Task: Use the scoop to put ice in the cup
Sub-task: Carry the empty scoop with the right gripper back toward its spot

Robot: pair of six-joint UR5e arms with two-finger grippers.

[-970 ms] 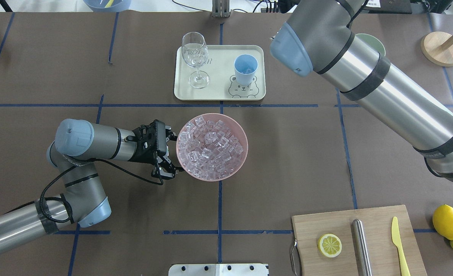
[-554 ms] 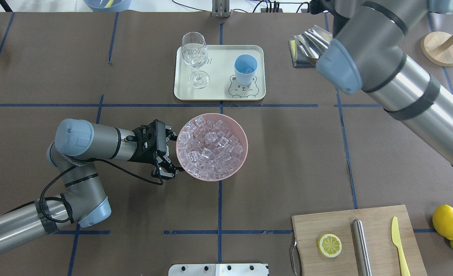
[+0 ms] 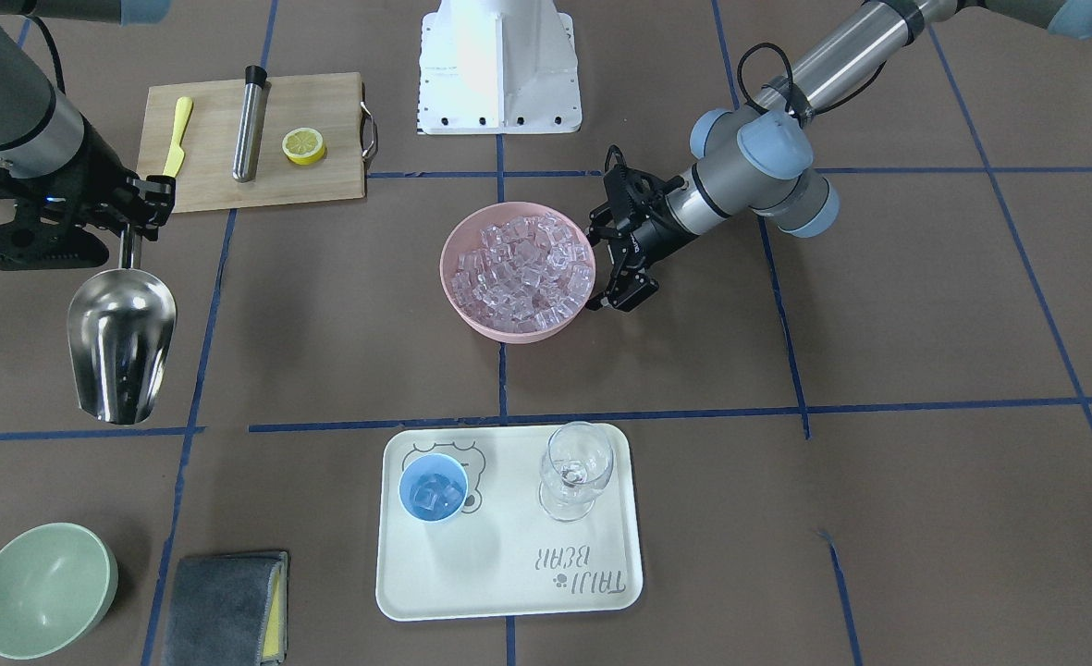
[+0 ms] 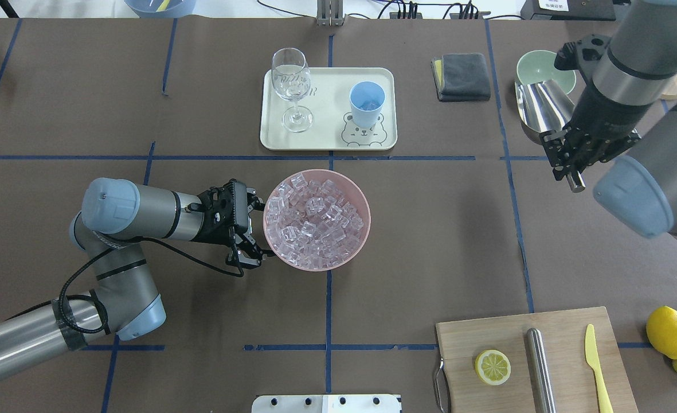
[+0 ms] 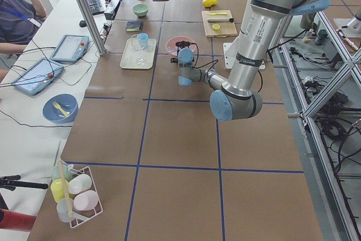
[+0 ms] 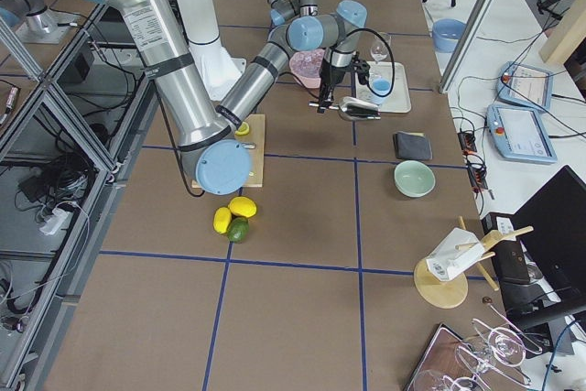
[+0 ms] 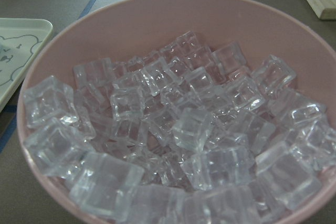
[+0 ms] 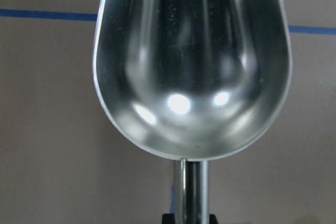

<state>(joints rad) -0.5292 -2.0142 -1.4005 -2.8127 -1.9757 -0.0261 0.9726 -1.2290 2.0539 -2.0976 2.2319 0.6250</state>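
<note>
The silver scoop is empty, its trough bare in the right wrist view. My right gripper is shut on its thin handle and holds it above the table at the right, far from the cup; it also shows in the front view. The light-blue cup stands on the cream tray with a few cubes of ice in it. Many ice cubes fill the pink bowl. My left gripper is open, its fingers against the bowl's left side.
A stemmed glass stands on the tray left of the cup. A grey cloth and a pale green bowl lie at the back right. A cutting board holds a lemon half, a steel cylinder and a yellow knife.
My right arm has swung away from the tray to the right, and the empty scoop has come into view near the green bowl. The left arm and the pink bowl have not moved.
</note>
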